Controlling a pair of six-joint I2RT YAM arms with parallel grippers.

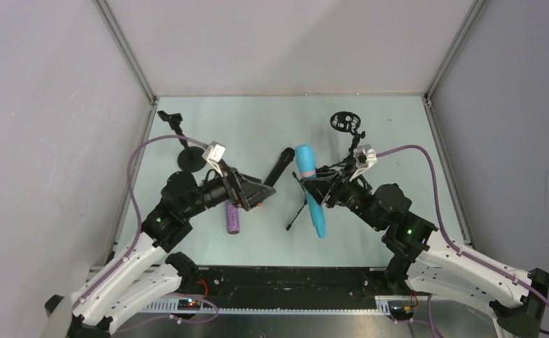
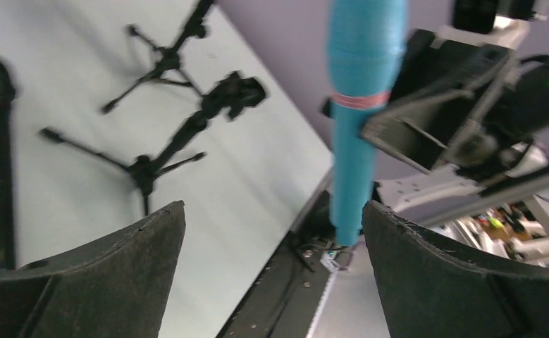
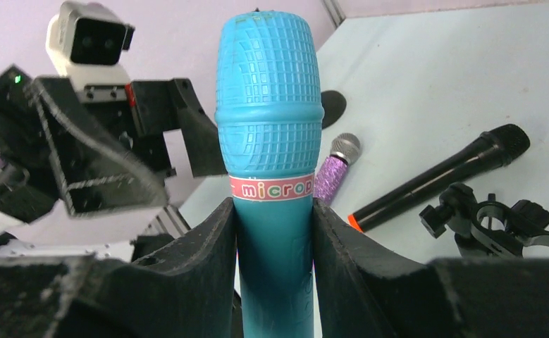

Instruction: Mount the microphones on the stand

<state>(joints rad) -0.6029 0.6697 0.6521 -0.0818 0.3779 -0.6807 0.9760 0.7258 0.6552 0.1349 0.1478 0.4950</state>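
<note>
- Right claw [image 3: 275, 211] pinches the turquoise microphone [image 3: 268, 105] just under its pink label band, one pad pressed against each side of the body
- Seen from above, that microphone [image 1: 305, 163] runs along the middle of the desk [image 1: 257, 120], its gridded head toward the far wall and its tail toward the arm bases; the claw grips it around mid-length
- Whether the tail touches the desk cannot be told from above; the left wrist view suggests it is probably held clear of the surface
- A black tripod stand [image 1: 298, 208] sits just beside the turquoise microphone on its left, thin legs splayed on the desk
- Left claw [image 1: 261, 193] is spread wide and holds nothing; it points toward the right arm, and in its own camera the turquoise microphone appears up against the right-hand pad with open space only on its left
- The black microphone [image 1: 280, 165] lies slantwise on the desk between the two claws, head toward the far side and orange end close to the left claw
- The purple glitter microphone [image 1: 233, 220] lies on the desk beside the left claw, on the side toward the arm bases; its silver mesh head shows in the right wrist view
- A round-base stand [image 1: 190, 158] is at the far left, and a ring-topped stand [image 1: 345, 121] at the far right
</note>
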